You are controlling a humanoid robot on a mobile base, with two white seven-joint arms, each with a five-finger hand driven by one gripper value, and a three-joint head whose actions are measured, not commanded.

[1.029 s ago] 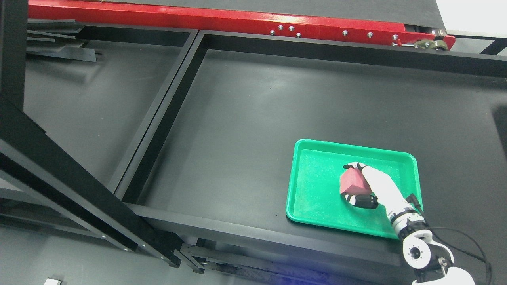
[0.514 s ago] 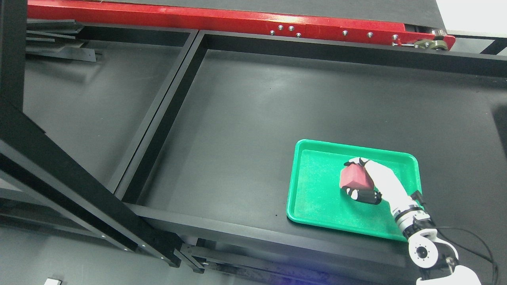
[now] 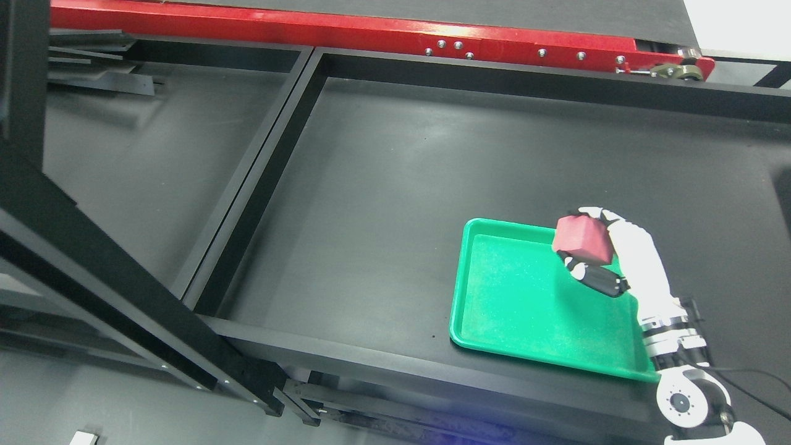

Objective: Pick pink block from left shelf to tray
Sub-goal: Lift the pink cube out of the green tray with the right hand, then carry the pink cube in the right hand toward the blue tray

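Matte black shelf (image 3: 432,185), red metal beam (image 3: 346,31) along its back, and a glossy green plastic tray (image 3: 513,303); the right hand (image 3: 612,259) has its fingers wrapped round the boxy pink block (image 3: 581,240), raised above the tray's far edge

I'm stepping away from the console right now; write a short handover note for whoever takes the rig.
Right hand: shut on the pink block, held over the far edge of the green tray; it does not touch the tray.
Left hand: not in view.
Tray sits on the black shelf, with nothing else in it.
Done: block is grasped.
Left: set the block down in the tray, open the fingers, pull the arm clear.
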